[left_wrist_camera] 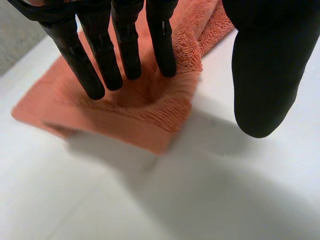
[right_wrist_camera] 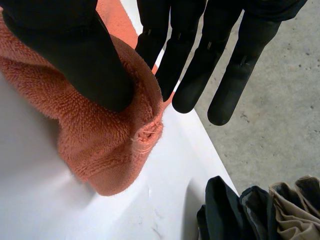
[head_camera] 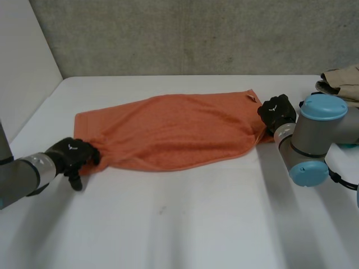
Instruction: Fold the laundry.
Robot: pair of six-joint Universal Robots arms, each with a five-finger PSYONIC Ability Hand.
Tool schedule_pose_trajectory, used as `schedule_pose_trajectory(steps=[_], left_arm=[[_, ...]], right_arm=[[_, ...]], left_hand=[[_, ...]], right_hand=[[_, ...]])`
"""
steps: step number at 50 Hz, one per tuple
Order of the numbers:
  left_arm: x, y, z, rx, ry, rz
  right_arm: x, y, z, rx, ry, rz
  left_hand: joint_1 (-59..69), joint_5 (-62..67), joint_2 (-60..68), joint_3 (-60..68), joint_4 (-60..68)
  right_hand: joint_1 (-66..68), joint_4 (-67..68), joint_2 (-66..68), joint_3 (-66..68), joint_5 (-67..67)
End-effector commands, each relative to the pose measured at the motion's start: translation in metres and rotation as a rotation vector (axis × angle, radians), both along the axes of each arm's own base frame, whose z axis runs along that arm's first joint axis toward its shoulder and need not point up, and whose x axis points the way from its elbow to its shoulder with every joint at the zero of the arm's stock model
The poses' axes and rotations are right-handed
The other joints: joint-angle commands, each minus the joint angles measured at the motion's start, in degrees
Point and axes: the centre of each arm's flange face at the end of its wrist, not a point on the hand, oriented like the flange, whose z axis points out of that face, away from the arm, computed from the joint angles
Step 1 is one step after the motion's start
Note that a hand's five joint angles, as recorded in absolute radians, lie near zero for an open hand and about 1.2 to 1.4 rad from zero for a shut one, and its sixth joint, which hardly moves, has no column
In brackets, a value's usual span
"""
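Pinching towel (head_camera: 174, 131) end, right hand (head_camera: 276, 112) | left hand (head_camera: 73, 157) spread, pressing opposite corner | clothes pile (head_camera: 342, 81) nearby

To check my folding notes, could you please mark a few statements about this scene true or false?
1. An orange towel lies on the white table. True.
2. The right hand pinches the towel's end between thumb and fingers. True.
3. The left hand has its thumb on the towel. False: the thumb is off it, over the table; straight fingers press a corner.
4. A pile of clothes lies beside the left hand. False: it is near the right hand.
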Motion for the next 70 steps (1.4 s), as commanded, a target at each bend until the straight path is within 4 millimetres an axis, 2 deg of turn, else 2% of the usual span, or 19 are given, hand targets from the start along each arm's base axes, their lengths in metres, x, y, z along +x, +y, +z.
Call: schedule_pose_trajectory(steps=[1,15,18,19,21,24,28,29,33,41,45,54,55,57,63,65,67,69,70], left_arm=[[-0.013,-0.011,-0.005,-0.046,-0.021,0.007],[-0.018,-0.029,-0.016,-0.082,-0.116,0.002],[-0.018,-0.032,-0.017,-0.097,-0.13,-0.003],[-0.018,-0.033,-0.017,-0.108,-0.138,-0.004],[-0.019,-0.033,-0.017,-0.113,-0.141,-0.004],[-0.018,-0.03,-0.009,-0.125,-0.146,0.014],[-0.019,-0.015,0.023,-0.175,-0.103,0.008],[-0.018,-0.008,0.039,-0.201,-0.087,0.004],[-0.008,0.011,0.064,-0.205,-0.062,0.019],[0.014,0.054,0.058,0.087,-0.093,-0.011],[0.025,0.06,0.057,0.185,-0.12,-0.063],[0.02,0.038,0.05,0.179,-0.092,-0.093],[0.018,0.024,0.047,0.148,-0.066,-0.069],[0.016,0.017,0.048,0.129,-0.049,-0.059],[-0.003,-0.033,0.06,-0.026,0.054,0.001],[-0.008,-0.046,0.068,-0.08,0.074,0.024],[-0.015,-0.067,0.092,-0.196,0.107,0.062],[-0.018,-0.08,0.117,-0.3,0.14,0.102],[-0.019,-0.089,0.146,-0.405,0.184,0.14]], right_arm=[[-0.001,0.001,-0.002,0.002,0.017,0.001],[-0.001,0.003,-0.003,0.005,0.027,0.004],[-0.001,0.003,-0.002,0.002,0.027,0.004],[-0.001,0.003,-0.002,0.005,0.028,0.006],[-0.001,0.004,0.0,0.003,0.026,0.002],[-0.003,0.008,0.009,-0.003,0.027,-0.005],[-0.006,0.026,0.03,0.011,0.049,0.003],[-0.012,0.035,0.036,0.037,0.078,0.003],[-0.037,0.062,0.05,0.138,0.187,0.018],[-0.089,0.131,0.051,0.438,0.474,0.151],[-0.096,0.15,0.053,0.497,0.531,0.213],[-0.078,0.108,0.047,0.361,0.339,0.121],[-0.076,0.104,0.046,0.355,0.322,0.113],[-0.072,0.096,0.044,0.33,0.286,0.096],[-0.049,0.051,0.051,0.145,0.137,0.044],[-0.043,0.038,0.06,0.07,0.099,0.031],[-0.035,0.014,0.087,-0.081,0.028,-0.003],[-0.032,0.001,0.111,-0.188,-0.024,-0.029],[-0.031,-0.011,0.139,-0.311,-0.093,-0.054]], left_hand=[[0.56,1.96,1.19,1.24,1.91],[5.92,7.32,6.56,6.61,7.28],[17.66,19.06,18.29,18.34,19.01],[37.7,39.1,38.33,38.38,39.05],[52.61,54.01,53.25,53.3,53.96],[52.68,54.08,53.32,53.37,54.04],[52.68,54.08,53.32,53.37,54.04],[52.68,54.08,53.32,53.37,54.04],[52.68,54.08,53.32,53.37,54.04],[52.68,54.08,53.32,53.37,54.04],[52.68,54.08,53.32,53.37,54.04],[52.68,54.08,53.32,53.37,54.04],[52.68,54.08,53.32,53.37,54.04],[52.68,54.08,53.32,53.37,54.04],[52.68,54.08,53.32,53.37,54.04],[52.68,54.08,53.32,53.37,54.04],[52.68,54.08,53.32,53.37,54.04],[52.68,54.08,53.32,53.37,54.04],[52.68,54.08,53.32,53.37,54.04]], right_hand=[[14.61,11.55,12.44,12.0,13.35],[14.61,11.55,12.44,12.0,13.35],[14.61,11.55,12.44,12.0,13.35],[14.61,11.55,12.44,12.0,13.35],[14.61,11.55,12.44,12.0,13.35],[14.61,11.55,12.44,12.0,13.35],[14.61,11.55,12.44,12.0,13.35],[14.61,11.55,12.44,12.0,13.35],[14.61,11.55,12.44,12.0,13.35],[14.61,11.55,12.44,12.0,13.35],[14.61,11.55,12.44,12.0,13.35],[14.61,11.55,12.44,12.0,13.35],[14.61,11.55,12.44,12.0,13.35],[14.61,11.55,12.44,12.0,13.35],[14.61,11.55,12.44,12.0,13.35],[14.61,11.55,12.44,12.0,13.35],[14.61,11.55,12.44,12.0,13.35],[14.61,11.55,12.44,12.0,13.35],[14.61,11.55,12.44,12.0,13.35]])
